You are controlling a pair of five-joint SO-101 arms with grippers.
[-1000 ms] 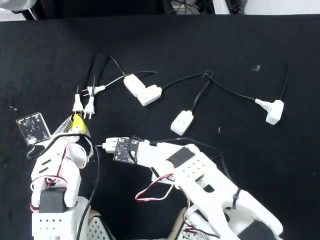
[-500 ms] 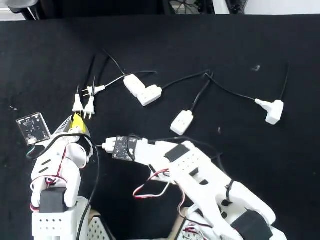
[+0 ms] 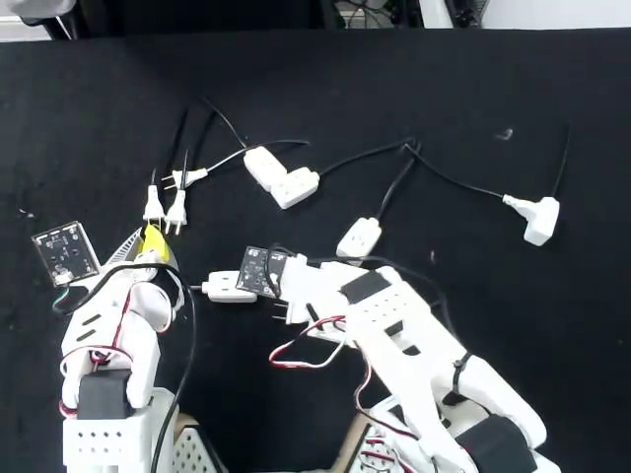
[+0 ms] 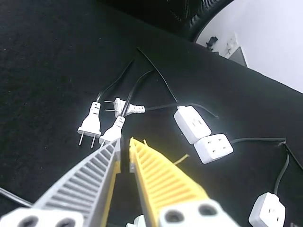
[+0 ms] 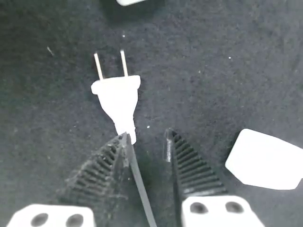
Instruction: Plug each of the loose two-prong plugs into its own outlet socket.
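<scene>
A white two-prong plug (image 5: 116, 97) lies flat on the black table just beyond my right gripper (image 5: 147, 135). That gripper is open, the plug's tail is beside one finger, and the prongs point away. The same plug (image 3: 224, 289) lies left of the right arm (image 3: 375, 315). My left gripper (image 4: 125, 140), grey and yellow, is shut with its tips next to two more plugs (image 4: 90, 126) (image 4: 112, 135). A third plug (image 4: 118, 105) lies farther off. Two joined sockets (image 3: 283, 175), a single socket (image 3: 358, 239) and another (image 3: 540, 220) lie across the table.
Black cords (image 3: 375, 153) run from the plugs and sockets over the middle and back of the table. A white socket body (image 5: 263, 161) lies close beside the right gripper. The left arm (image 3: 113, 335) stands at the front left.
The right arm has drawn back to the right and slightly toward the far side, uncovering the plug on the table. The left arm has not moved.
</scene>
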